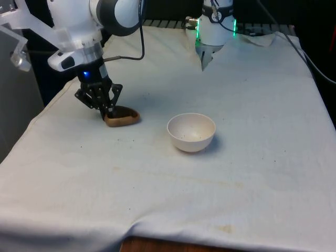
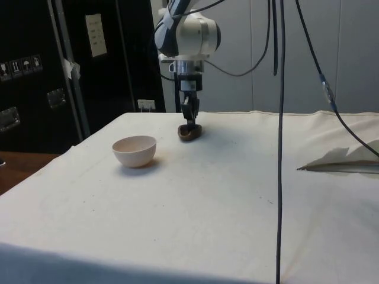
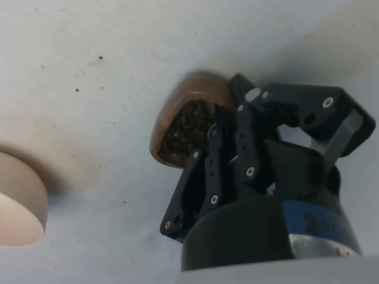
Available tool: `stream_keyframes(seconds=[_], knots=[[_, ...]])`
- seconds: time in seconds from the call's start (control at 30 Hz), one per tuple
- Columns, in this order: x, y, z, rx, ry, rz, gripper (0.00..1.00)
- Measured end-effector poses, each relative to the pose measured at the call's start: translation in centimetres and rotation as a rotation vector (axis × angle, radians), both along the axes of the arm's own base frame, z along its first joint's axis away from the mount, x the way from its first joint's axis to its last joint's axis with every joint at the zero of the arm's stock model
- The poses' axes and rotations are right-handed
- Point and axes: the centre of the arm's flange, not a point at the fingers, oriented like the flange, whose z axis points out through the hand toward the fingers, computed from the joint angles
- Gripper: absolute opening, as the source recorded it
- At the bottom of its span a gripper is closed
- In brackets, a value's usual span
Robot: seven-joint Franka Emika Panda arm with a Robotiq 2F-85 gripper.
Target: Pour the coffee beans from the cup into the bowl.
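The fingers (image 3: 220,127) are pinching the rim of the brown cup (image 3: 188,118), one finger reaching down inside its mouth and the other against the outside of its wall, as the wrist view shows. The gripper (image 1: 109,111) comes down onto the cup (image 1: 122,117) from above with a slight tilt, and in the side view the gripper (image 2: 188,123) meets the cup (image 2: 190,132) at its top edge. The cup sits low on the bench (image 1: 252,173), its base on the white cloth, and it holds dark coffee beans (image 3: 182,131) that fill most of its opening. Taking the cup as the landmark, the pale bowl (image 1: 191,132) stands on the cloth a short way off, toward the front view's right of the cup and a little nearer the front camera, apart from it and upright. In the side view the bowl (image 2: 135,150) lies to the left of the cup and closer to that camera, and in the wrist view part of the bowl's rim (image 3: 21,204) shows well clear of the cup. From what shows of it in the front view, the bowl's inside looks bare. The white arm (image 1: 79,31) rises from the gripper above the cup. A black cable (image 2: 279,148) hangs down in the side view, well to the right of the cup.
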Motion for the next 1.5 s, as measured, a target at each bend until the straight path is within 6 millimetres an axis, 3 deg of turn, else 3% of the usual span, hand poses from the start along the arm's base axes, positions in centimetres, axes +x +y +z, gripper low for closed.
stream_keyframes(seconds=[1.5], knots=[[2.7, 5.2, 7.6, -0.108, 0.006, -0.005, 0.01]])
